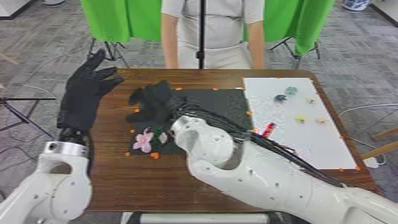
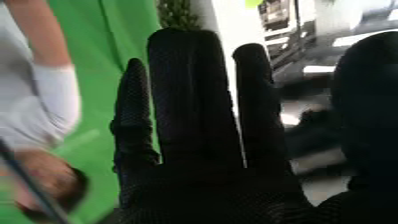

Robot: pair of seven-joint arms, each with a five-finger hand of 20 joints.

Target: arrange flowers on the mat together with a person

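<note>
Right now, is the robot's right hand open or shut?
Open. In the right wrist view, the right hand has its fingers straight, with gaps between some of them and nothing gripped.

In the head view you have a brown wooden bench (image 1: 133, 187) on a grey floor (image 1: 35, 45), with green cloth (image 1: 111, 20) hanging beyond its far edge and a thin black upright pole (image 1: 202, 30) before it. You can see a black stand (image 1: 27, 118) off to the left and a blue-and-white pot (image 1: 356, 4) at far right. Your right wrist view adds green foliage (image 2: 179, 14).
</note>
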